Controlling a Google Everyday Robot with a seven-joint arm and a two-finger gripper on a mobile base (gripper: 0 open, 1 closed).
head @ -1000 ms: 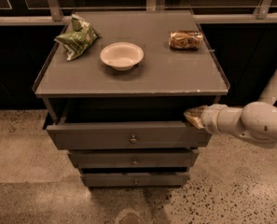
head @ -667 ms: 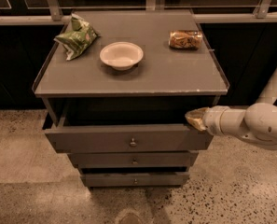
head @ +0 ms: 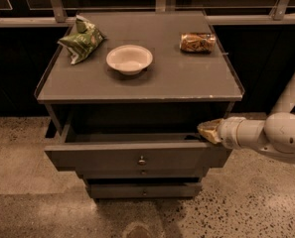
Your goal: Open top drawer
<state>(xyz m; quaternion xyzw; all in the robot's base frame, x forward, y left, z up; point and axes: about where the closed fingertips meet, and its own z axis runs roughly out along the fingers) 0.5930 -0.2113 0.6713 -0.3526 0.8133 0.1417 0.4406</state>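
Observation:
The top drawer [head: 112, 156] is a wide grey drawer with a small round metal knob [head: 142, 160] at its centre. It stands pulled out from under the cabinet top, its dark inside showing. My gripper [head: 205, 131] comes in from the right on a white arm and sits at the drawer's right upper front corner, at the top edge of its right side. Two narrower grey drawers [head: 143, 188] lie below, pushed in.
On the cabinet top [head: 186, 78] stand a white bowl [head: 129, 59], a green crumpled chip bag [head: 81, 38] at back left, and a brown can [head: 197, 42] lying on its side at back right. A rail runs behind. Speckled floor lies around.
The top drawer has slid further out toward the camera, and my gripper has moved with its right end.

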